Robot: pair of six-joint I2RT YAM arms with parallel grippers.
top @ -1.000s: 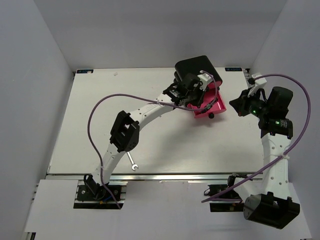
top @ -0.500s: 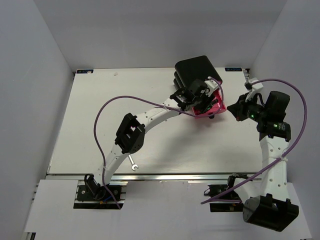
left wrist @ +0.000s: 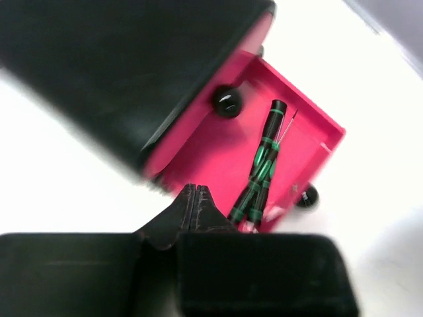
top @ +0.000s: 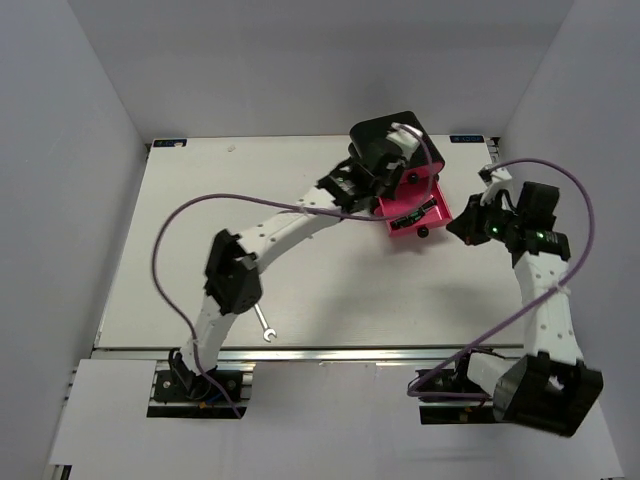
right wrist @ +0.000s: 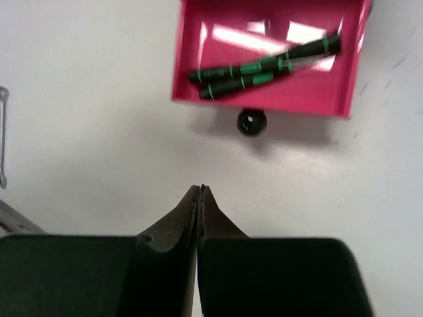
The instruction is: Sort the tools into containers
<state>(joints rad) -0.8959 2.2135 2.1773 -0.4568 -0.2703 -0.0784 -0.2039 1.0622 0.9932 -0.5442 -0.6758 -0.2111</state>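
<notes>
Presently, screwdrivers (right wrist: pixel 264 68) are shown in the open drawer (right wrist: pixel 192 46); both pairs of jaws are pressed together, empty. The wrench (top: pixel 265 328) is best approached with jaws spread.

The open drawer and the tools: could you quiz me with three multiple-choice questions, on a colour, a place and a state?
1. Inside, the open drawer is: A blue, B pink, C yellow.
2. The silver wrench lies: A inside the drawer, B on the table, C on the floor.
3. The right gripper is: A shut and empty, B holding a screwdriver, C wide open.
Answers: 1 B, its walls show pink; 2 B, it rests on the white tabletop; 3 A, its jaws meet on nothing.
</notes>
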